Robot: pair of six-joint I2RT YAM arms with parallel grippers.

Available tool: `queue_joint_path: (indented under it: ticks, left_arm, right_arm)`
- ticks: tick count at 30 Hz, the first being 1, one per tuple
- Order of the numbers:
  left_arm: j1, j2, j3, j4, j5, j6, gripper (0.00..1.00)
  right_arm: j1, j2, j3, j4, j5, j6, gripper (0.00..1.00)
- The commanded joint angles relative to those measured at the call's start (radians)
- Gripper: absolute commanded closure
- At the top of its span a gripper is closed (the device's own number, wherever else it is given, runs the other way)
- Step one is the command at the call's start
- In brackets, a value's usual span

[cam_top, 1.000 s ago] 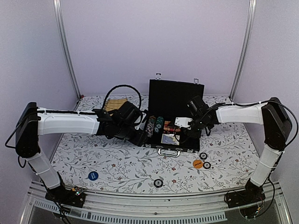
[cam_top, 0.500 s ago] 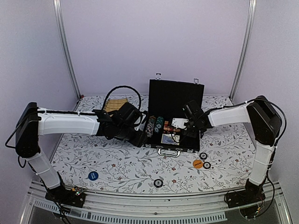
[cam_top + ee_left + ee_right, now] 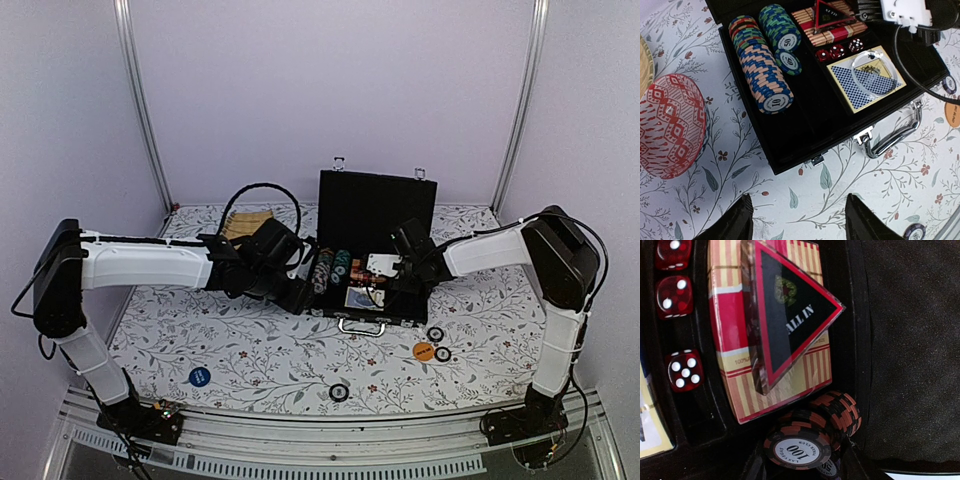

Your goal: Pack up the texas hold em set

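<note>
Red triangle [image 3: 790, 315] lies on the striped card deck [image 3: 730, 365], twelve o'clock inside the briefcase [image 3: 790, 145]. We see our left gripper [image 3: 799, 220] released; we cannot tell for the right gripper [image 3: 395, 268].

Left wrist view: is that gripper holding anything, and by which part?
Nothing is held. The left gripper has its jaws open over the floral tablecloth, just short of the open black briefcase.

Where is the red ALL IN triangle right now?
In the right wrist view the triangle rests on the striped card deck inside the case, dice beside it.
</note>
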Motion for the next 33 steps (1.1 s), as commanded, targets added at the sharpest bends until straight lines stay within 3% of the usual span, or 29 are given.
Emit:
queue_joint_path:
  ticks: [1,10,22,33]
  left_arm:
    - [0.013,0.003,0.006,0.019,0.003,0.010,0.37]
    - [0.012,0.006,0.010,0.019,0.006,0.012,0.37]
    - [0.013,0.006,0.000,0.019,0.005,0.012,0.37]
    - [0.015,-0.011,-0.004,0.015,-0.004,0.012,0.37]
  right_arm:
    - [0.003,-0.016,-0.014,0.040,0.005,-0.010,0.46]
    - [0.003,-0.066,-0.004,-0.042,-0.066,-0.005,0.45]
    - [-0.032,-0.185,0.112,-0.322,-0.251,0.065,0.39]
    - [-0.175,-0.306,0.102,-0.550,-0.557,0.170,0.48]
